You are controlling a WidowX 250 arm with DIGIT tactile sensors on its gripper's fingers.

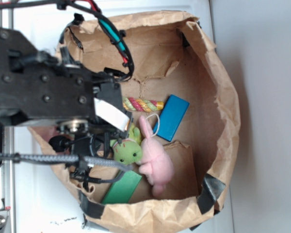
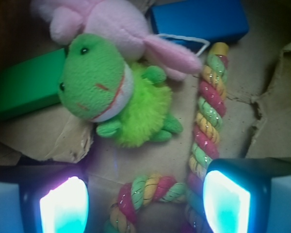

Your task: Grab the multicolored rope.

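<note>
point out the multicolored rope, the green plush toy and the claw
multicolored rope (image 2: 209,111), wrist view, middle of straight stretch
green plush toy (image 2: 94,80), wrist view, on its face
claw (image 2: 145,206), wrist view, midway between the lit fingertips

multicolored rope (image 1: 143,104): in the exterior view the arm hides its left end — only a short striped stretch shows; in the wrist view its hooked end runs off the bottom edge.
green block (image 2: 24,87): cut off at the left edge.
gripper (image 2: 145,204): fingertips glare-washed — lower parts cropped.

Exterior looks down into the bag (image 1: 218,97); wrist view peers closely inside.
</note>
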